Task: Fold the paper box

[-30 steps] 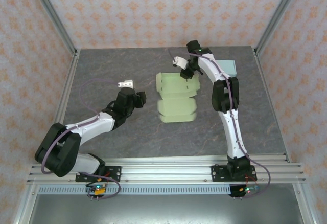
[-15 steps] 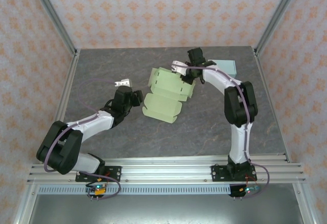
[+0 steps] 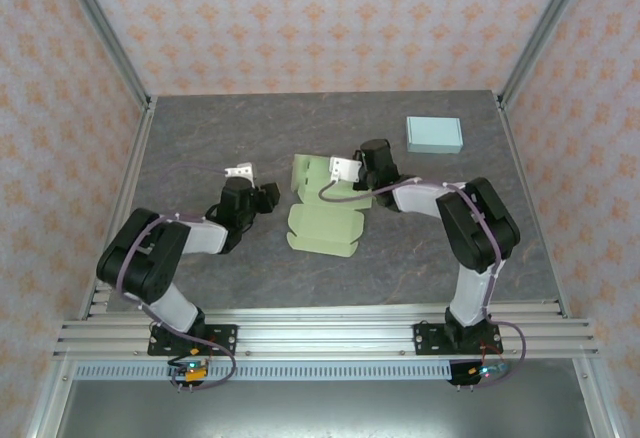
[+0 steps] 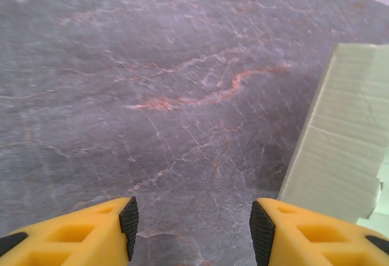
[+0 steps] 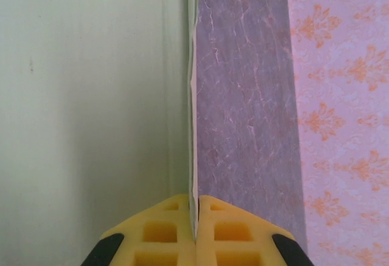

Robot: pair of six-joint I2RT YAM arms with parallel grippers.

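Observation:
The pale green paper box (image 3: 322, 216) lies unfolded and mostly flat in the middle of the table. My right gripper (image 3: 350, 182) sits at its right back part, shut on a thin panel edge. In the right wrist view the fingertips (image 5: 196, 217) pinch the sheet edge-on, with the green panel (image 5: 91, 96) spread to the left. My left gripper (image 3: 264, 196) rests low just left of the box, open. In the left wrist view its fingers (image 4: 193, 232) hold nothing, and the box's edge (image 4: 346, 150) lies beside the right finger.
A light blue closed box (image 3: 434, 134) stands at the back right of the grey marbled table (image 3: 200, 138). Metal frame posts and patterned walls close in the sides and back. An aluminium rail (image 3: 320, 330) runs along the near edge.
The right arm has swung up and toward the near left, dragging the paper box with it and turning it. The left arm has moved down a little.

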